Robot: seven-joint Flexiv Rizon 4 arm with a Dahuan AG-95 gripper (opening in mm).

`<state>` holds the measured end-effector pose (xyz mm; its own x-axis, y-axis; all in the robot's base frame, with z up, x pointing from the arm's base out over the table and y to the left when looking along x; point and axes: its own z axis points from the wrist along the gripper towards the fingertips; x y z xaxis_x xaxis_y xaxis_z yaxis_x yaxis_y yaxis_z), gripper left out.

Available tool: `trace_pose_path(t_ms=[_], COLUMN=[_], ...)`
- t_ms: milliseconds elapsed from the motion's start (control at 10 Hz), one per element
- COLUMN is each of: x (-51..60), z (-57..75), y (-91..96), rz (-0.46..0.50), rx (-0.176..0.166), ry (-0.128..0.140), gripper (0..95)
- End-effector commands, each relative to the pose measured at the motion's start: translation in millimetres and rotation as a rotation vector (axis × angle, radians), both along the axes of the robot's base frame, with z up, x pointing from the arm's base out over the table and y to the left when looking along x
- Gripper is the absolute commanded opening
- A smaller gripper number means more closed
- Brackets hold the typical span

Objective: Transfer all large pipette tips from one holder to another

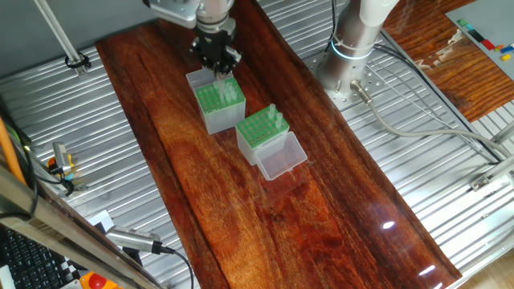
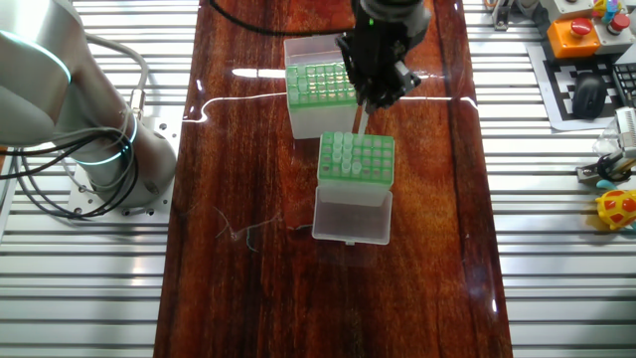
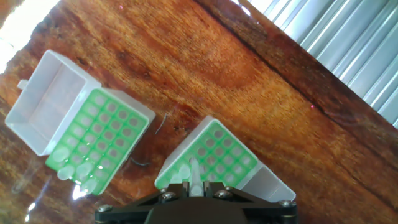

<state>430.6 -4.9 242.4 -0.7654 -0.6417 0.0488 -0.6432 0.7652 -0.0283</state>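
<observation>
1. Hanging over the far box, the claw (image 1: 218, 71) points straight down, its black fingers closed on a single pale tip (image 1: 222, 81) that pokes out below them.
2. From the hand view, that tip (image 3: 195, 176) sticks out between the fingertips right above the green grid of the box underneath, near its edge.
3. That box is the grey-sided holder (image 1: 217, 104), its whitish lid flipped open behind it; a few tips already stand in its holes at the corner beside the claw.
4. Just beside it, nearly corner to corner, sits the clear-sided holder (image 1: 261, 130), with its see-through lid (image 1: 283, 157) lying open flat on the worktop (image 1: 321, 209).
5. A cluster of large pipette tips (image 1: 273, 117) stands upright along one edge of the clear-sided holder; the other fixed view shows them (image 2: 342, 151) bunched on the side nearest the arm's base, and the rest of that grid looks bare.
6. Both boxes rest on the dark reddish wood, with ribbed metal decking either side of it.
7. Beyond the boards stands the arm's silver base (image 1: 353, 44), with cables trailing off it.
</observation>
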Motion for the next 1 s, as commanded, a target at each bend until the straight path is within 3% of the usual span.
trace_pose_path(t_ms=[100,200,600,700,800,1000], x=[0.6,0.6,0.6,-0.7,-3.5,-20.9], z=[-11.1,-13.4,-11.8,-9.3,-9.1,-14.0], y=[3.3,3.8,4.3,7.1,10.0,26.7], rz=[-0.006,0.005,-0.006,-0.036,-0.045,-0.069], rx=[0.008,0.024,0.031,0.053,0.052,0.055], ry=[0.004,0.004,-0.001,-0.001,0.0,-0.011], gripper=[0.0,38.0,38.0,38.0,38.0,38.0])
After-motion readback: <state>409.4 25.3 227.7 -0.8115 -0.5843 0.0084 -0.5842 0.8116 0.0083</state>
